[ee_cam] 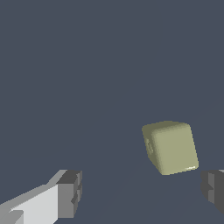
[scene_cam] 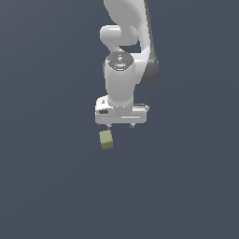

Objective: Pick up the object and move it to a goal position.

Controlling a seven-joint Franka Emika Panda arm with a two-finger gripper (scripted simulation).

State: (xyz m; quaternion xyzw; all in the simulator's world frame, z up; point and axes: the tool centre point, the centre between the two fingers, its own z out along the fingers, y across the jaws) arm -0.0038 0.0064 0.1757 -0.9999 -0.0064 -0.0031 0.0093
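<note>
The olive-tan cube (scene_cam: 106, 139) sits on the dark desk (scene_cam: 51, 186), nearest the exterior camera, just below and toward the exterior view's left of the white end effector (scene_cam: 120, 126), whose two short fingertips poke down from the wide palm bar. Cube and fingertips stand apart; nothing is held.

In the wrist view the end effector (ee_cam: 142, 192) is spread wide, one dark pad (ee_cam: 70, 193) on its pale finger at one side and the other pad (ee_cam: 213, 189) at the picture's edge. The cube (ee_cam: 170, 148) lies off the line between them, beyond it and much closer to the second pad than to the first. It is far narrower than the gap.

The cube has no long axis to speak of; its sides look about equal. It sits turned, its faces skewed a little against the line joining the pads, so one corner edge leans toward the open gap.

Judging by this, the coming move turns on a short sideways shift toward the cube, perhaps with a slight wrist twist to square the pads to two opposite faces, before descending.

Behind the end effector the white arm (scene_cam: 122, 70) rises out of frame. No goal marker is visible.
</note>
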